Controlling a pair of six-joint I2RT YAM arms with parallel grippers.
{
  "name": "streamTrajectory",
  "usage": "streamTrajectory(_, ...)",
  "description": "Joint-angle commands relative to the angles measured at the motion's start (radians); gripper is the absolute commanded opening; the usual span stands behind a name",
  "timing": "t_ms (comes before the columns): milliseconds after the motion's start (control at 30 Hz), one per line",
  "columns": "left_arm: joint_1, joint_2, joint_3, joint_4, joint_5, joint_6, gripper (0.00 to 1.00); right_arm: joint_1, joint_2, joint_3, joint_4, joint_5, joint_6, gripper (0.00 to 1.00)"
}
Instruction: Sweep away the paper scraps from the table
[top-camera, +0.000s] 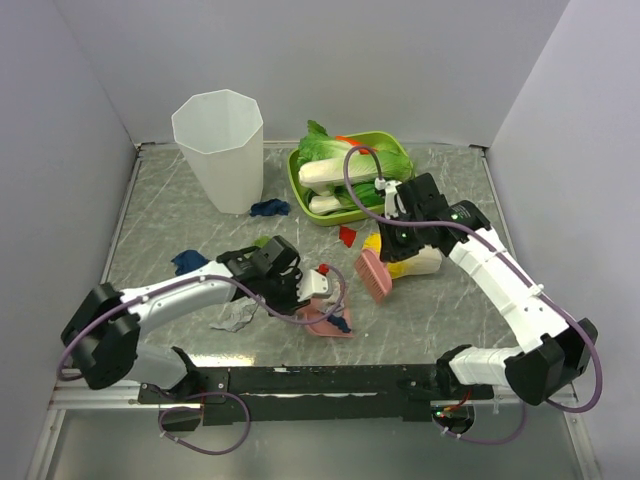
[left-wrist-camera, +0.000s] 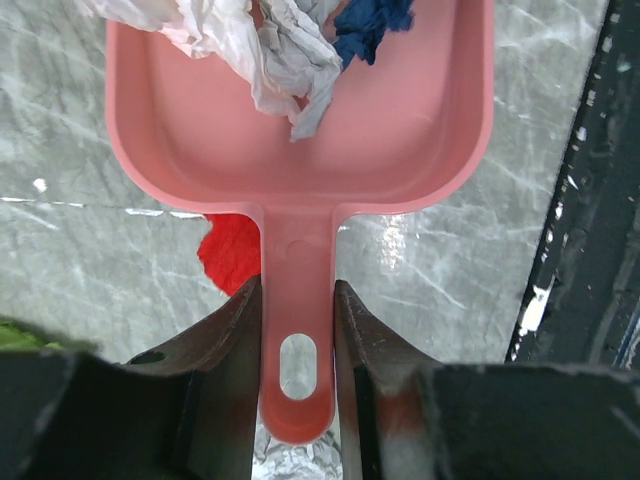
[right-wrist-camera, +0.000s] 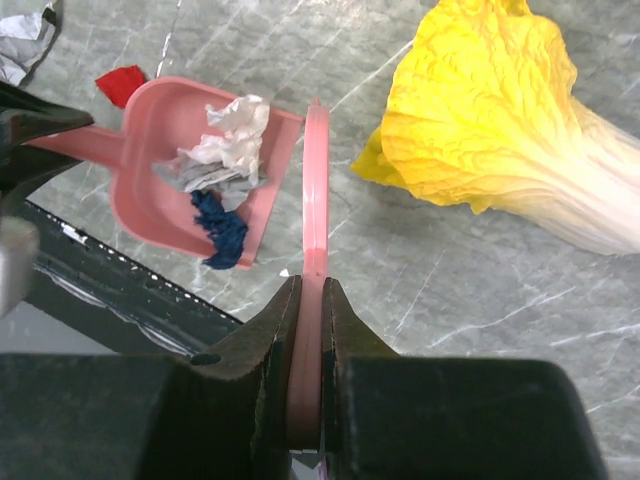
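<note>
my left gripper (left-wrist-camera: 296, 330) grips the dustpan (left-wrist-camera: 410, 150) handle; my right gripper (right-wrist-camera: 310, 310) pinches the brush (right-wrist-camera: 316, 180). a few paper scraps (left-wrist-camera: 290, 70) sit in the pan; more wait on the table (top-camera: 420, 320).

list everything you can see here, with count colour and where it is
bin: 1, white, far left of the table
tray: 1, green, far centre
toy greens: apparently 2, green-and-white, in the tray
chilli: 1, orange-red, at the tray's far edge, mostly hidden
cabbage: 1, yellow-and-white, lying on the table right of centre
dustpan: 1, pink, near centre
brush: 1, pink, beside the dustpan's mouth
collected scraps: a few, white and blue, in the dustpan
loose scraps: about six, blue, red, green, white-grey, scattered left and centre
table: 1, grey marble
left arm: jaws closed on the dustpan handle
right arm: jaws closed on the brush
</note>
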Motion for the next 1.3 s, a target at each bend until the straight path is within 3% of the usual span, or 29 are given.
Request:
streamTrajectory(0, 0.006, -0.119, -0.021, -0.017, 0.062, 0.064, 0.01, 0.018, 0.020, 0.027, 0.054, 0.004, 0.005, 0.00)
streamTrajectory(500, 0.167, -0.442, -0.157, -0.189, 0.145, 0.095, 0.01, 0.040, 0.180, 0.237, 0.074, -0.012, 0.008, 0.00)
streamTrajectory(833, 0.306, -0.708, -0.201, -0.327, 0.067, 0.119, 0.01, 0.152, 0.316, 0.280, 0.108, -0.219, 0.011, 0.00)
streamTrajectory(1200, 0.334, -0.817, -0.115, -0.543, -0.054, 0.154, 0.01, 0.233, 0.517, 0.369, 0.120, -0.377, 0.065, 0.00)
streamTrajectory(1267, 0.334, -0.826, -0.113, -0.549, -0.076, 0.170, 0.01, 0.248, 0.533, 0.358, 0.119, -0.337, 0.078, 0.00)
